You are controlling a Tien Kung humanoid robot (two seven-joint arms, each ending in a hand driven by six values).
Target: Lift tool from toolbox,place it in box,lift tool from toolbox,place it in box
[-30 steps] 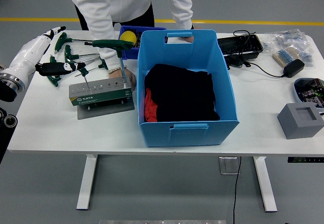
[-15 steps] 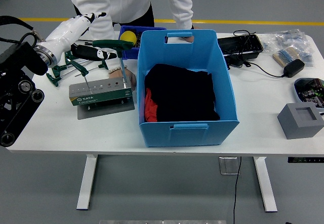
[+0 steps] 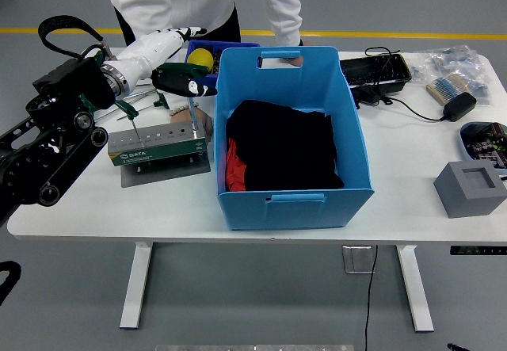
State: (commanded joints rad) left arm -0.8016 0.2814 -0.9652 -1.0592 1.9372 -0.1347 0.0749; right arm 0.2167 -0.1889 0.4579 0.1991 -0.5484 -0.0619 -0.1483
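Observation:
A grey-green tool holder (image 3: 158, 146) stands on a grey plate left of the big blue box (image 3: 348, 141). A green T-handle tool (image 3: 181, 70) stands upright in the holder's right end. My left hand (image 3: 188, 84) has reached this handle; its black fingers (image 3: 198, 88) stretch along and just under it, not closed. Several more green T-handle tools (image 3: 125, 109) lie behind the holder, partly hidden by my arm. The blue box holds black and red cloth (image 3: 281, 145). A person's hand (image 3: 200, 121) rests by the holder's right end; the other hand (image 3: 294, 60) grips the box's far rim.
A small blue bin with a yellow ball (image 3: 203, 55) sits behind the holder. On the right are a black tray (image 3: 376, 70), a power adaptor with cable (image 3: 459, 105), plastic bags (image 3: 455, 59), a grey block (image 3: 471, 188) and a small parts box (image 3: 485, 139).
My left arm swung in from the table's left end toward the right, and the hand went from the loose tools to the upright T-handle. The person's hands stayed put.

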